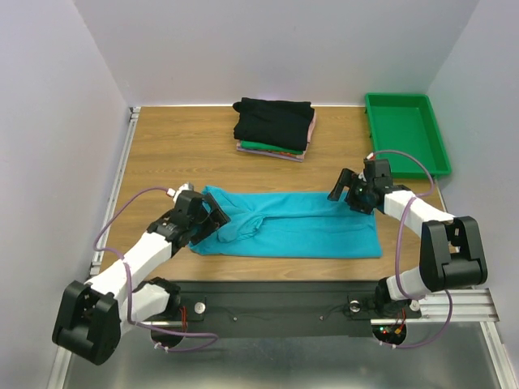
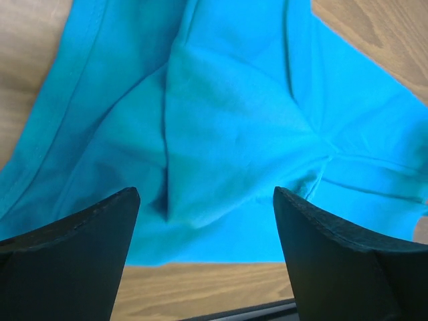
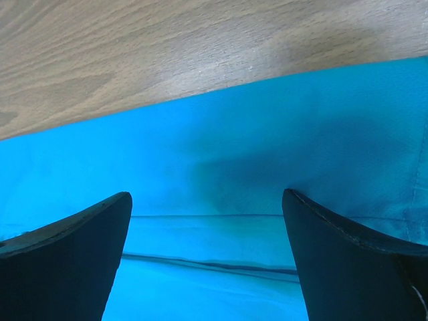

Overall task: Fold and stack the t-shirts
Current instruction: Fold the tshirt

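Observation:
A teal t-shirt [image 1: 300,227] lies folded lengthwise into a long band across the near middle of the wooden table. My left gripper [image 1: 217,217] is open and empty, over the shirt's bunched left end [image 2: 234,127]. My right gripper [image 1: 347,191] is open and empty, over the shirt's far right edge [image 3: 254,167]. A stack of folded shirts stands at the back middle: a black one [image 1: 272,121] on top, a green one [image 1: 268,148] and a pink one [image 1: 310,130] under it.
A rigid green plastic tray [image 1: 404,131] stands at the back right. Bare wood shows on the table [image 1: 170,146] left of the stack. A black rail [image 1: 276,304] runs along the near edge.

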{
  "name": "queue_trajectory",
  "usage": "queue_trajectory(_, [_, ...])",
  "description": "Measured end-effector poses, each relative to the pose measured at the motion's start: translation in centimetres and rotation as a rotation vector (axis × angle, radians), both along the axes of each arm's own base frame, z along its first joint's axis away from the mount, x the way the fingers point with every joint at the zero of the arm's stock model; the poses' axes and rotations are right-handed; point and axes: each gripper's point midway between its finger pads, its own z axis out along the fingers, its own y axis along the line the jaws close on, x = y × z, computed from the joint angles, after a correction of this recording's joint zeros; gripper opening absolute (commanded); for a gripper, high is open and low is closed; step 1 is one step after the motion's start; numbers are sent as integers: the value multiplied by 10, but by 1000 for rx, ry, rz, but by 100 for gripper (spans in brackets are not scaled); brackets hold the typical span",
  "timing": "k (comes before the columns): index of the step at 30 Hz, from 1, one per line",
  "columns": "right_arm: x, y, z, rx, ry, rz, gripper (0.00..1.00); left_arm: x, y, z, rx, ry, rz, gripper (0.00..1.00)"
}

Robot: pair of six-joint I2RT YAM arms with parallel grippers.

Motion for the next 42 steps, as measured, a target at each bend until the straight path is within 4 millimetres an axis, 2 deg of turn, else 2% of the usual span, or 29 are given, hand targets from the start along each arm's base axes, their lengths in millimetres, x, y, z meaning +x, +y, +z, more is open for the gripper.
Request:
queue_trajectory(7, [-1,-1,-2,-12,3,-4,100,-19,1,-11,-20,40,6,67])
queue_trajectory(8, [-1,-1,-2,-13,2,-5,100,-20,1,-12,-19,47,5,58])
queue_trajectory(9, [-1,-1,-2,-13,3,-5,100,-20,1,-14,-18,52,5,55])
queue_trajectory(12, [-1,-1,-2,-14,2,-6,100,-20,-1,-20,-16,74,0,35])
queue_trajectory(13, [-1,-2,-2,-15,2,-7,100,-21,-2,-22,-14,82,-6,31])
queue_trajectory(15, [-1,-2,-2,-17,2,-8,100,-22,-4,-26,-11,97,-18,31])
queue_trajectory(16, [-1,-2,-2,-18,2,-9,100,-23,-5,-28,-9,101,-23,28])
queue_trajectory(18, [-1,-2,-3,-19,2,-10,100,-24,-6,-31,-5,113,-28,14])
queue_trajectory(19, [-1,-2,-3,-19,2,-10,100,-24,-7,-32,-5,116,-34,3])
queue_trajectory(20, [-1,-2,-2,-19,2,-10,100,-25,-7,-32,-5,117,-38,0])
queue_trajectory(25, [0,-3,-3,-22,2,-12,100,-28,-16,-29,-27,114,-75,0])
queue_trajectory(33, [0,-3,-3,-24,2,-14,100,-38,-42,8,-134,14,-154,0])
queue_trajectory(42, [0,-4,-3,-26,2,-15,100,-56,-57,5,-161,71,-177,0])
